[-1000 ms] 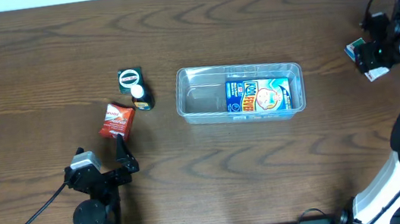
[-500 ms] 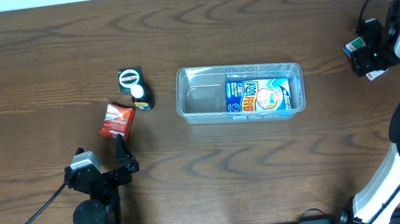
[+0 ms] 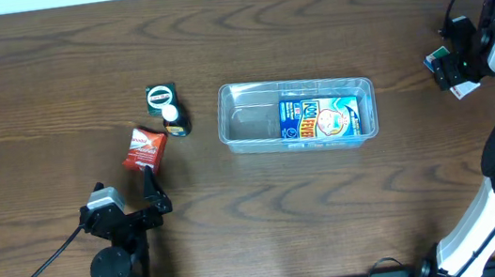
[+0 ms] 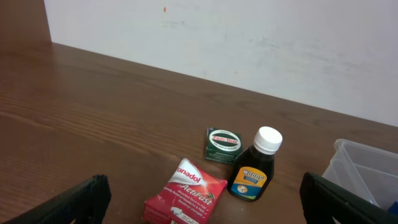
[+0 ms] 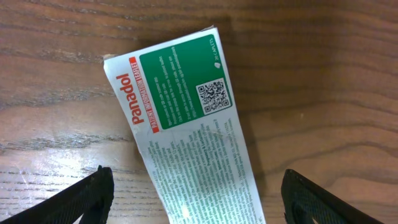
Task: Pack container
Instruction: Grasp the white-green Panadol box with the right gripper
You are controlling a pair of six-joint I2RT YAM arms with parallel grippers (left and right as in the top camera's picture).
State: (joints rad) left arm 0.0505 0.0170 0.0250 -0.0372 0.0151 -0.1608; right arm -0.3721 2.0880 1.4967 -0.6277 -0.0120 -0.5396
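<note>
Well right of the container [image 3: 248, 124] at mid-desk, the right pincer [image 5: 199, 198] has shifted slightly over the Panadol box [image 5: 186, 124], fingers wide, so grasping seems next; the left pincer [image 4: 202, 202] is also wide.

Between the black right fingers [image 5: 87, 196]: a white rectangular cardboard carton [image 5: 186, 143] with a green panel and red lettering. Ahead of the black left fingers [image 4: 81, 199]: a red-and-white packet [image 4: 185, 191], a dark-brown bottle [image 4: 254, 167] with white cap and yellow-blue label, and a dark-green square box [image 4: 222, 144].
</note>
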